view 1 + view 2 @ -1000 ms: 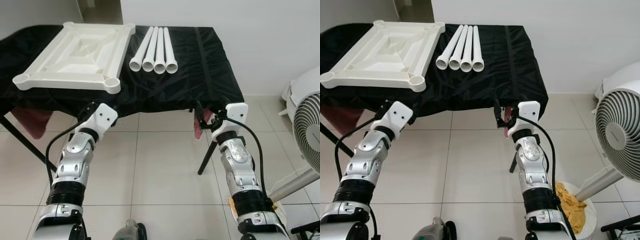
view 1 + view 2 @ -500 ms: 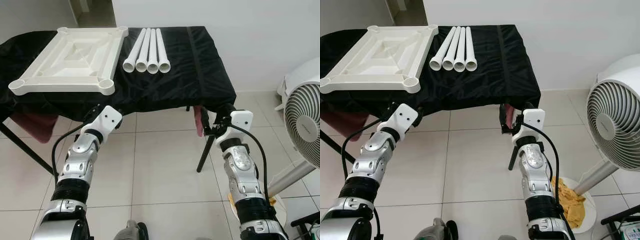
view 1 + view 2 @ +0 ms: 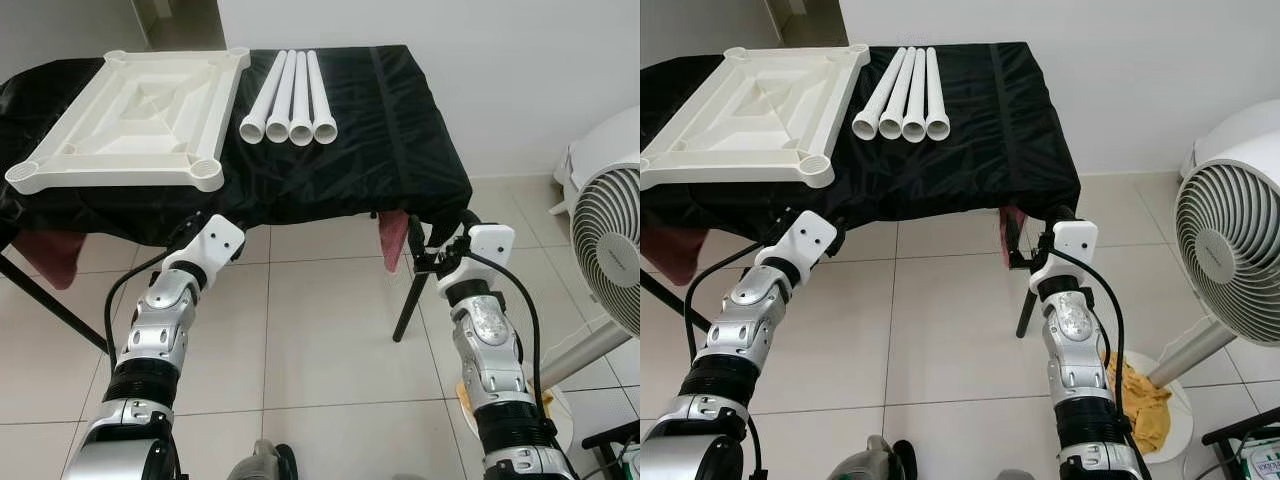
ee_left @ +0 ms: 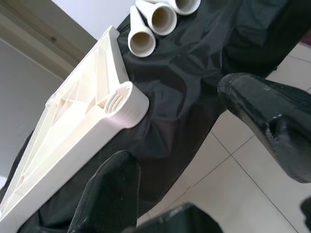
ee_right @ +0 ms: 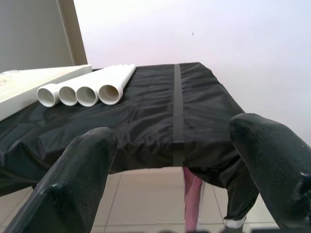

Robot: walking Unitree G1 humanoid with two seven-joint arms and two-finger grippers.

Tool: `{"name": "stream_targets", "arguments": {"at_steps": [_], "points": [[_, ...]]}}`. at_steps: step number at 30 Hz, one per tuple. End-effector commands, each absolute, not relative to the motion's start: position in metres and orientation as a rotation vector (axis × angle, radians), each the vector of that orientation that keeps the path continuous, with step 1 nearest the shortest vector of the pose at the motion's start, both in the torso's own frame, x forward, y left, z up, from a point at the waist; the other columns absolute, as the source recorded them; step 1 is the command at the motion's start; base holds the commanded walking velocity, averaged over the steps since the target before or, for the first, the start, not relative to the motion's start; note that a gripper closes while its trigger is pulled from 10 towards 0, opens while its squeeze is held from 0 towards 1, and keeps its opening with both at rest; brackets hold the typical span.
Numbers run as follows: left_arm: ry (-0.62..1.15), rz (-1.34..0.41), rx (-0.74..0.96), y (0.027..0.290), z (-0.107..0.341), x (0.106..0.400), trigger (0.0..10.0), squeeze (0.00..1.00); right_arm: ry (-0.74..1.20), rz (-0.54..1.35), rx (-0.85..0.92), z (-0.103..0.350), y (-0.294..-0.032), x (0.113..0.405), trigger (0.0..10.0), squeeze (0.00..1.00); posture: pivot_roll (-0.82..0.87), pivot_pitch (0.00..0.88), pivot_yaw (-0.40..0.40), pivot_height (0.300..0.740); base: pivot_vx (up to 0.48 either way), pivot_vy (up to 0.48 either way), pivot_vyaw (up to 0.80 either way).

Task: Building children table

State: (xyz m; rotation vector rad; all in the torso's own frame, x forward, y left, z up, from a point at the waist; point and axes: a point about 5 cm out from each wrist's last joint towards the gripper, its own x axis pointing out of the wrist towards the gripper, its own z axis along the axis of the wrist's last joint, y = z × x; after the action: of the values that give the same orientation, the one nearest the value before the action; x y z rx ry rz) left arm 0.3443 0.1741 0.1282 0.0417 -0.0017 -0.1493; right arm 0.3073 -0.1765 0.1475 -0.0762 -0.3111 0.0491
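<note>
I see the tabletop (image 3: 140, 110) at upper left, lying on the draped table (image 3: 400, 150); four legs (image 3: 292, 95) lie side by side just right of it; a fan (image 3: 610, 250) stands at the right edge; both arms reach up from the lower frame, below the table's near edge.

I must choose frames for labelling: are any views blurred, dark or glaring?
Eye views: evenly lit and sharp, tabletop and four legs crisp, black cloth without glare. Left wrist view: left tool fingers close and soft. Right wrist view: right tool fingers blurred, wall bright, legs sharp.
</note>
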Motion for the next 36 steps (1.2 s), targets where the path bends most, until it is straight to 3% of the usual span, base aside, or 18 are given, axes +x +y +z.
{"name": "stream_targets", "arguments": {"at_steps": [1,20,36], "points": [[-0.012,-0.128,0.065,0.174,0.129,0.342,10.0,0.00,-0.307,0.053,-0.073,0.147,-0.176,0.307,10.0,0.00,-0.11,0.073,0.109,0.740,0.000,0.000,0.00],[-0.025,-0.143,0.061,0.182,0.134,0.328,10.0,0.00,-0.286,0.092,-0.079,0.145,-0.174,0.302,10.0,0.00,-0.07,0.089,0.076,0.740,0.000,0.000,0.00],[-0.078,-0.157,0.063,0.179,0.154,0.333,10.0,0.00,-0.335,0.062,-0.109,0.163,-0.188,0.306,10.0,0.00,-0.08,0.074,0.075,0.740,0.000,0.000,0.00]]}}
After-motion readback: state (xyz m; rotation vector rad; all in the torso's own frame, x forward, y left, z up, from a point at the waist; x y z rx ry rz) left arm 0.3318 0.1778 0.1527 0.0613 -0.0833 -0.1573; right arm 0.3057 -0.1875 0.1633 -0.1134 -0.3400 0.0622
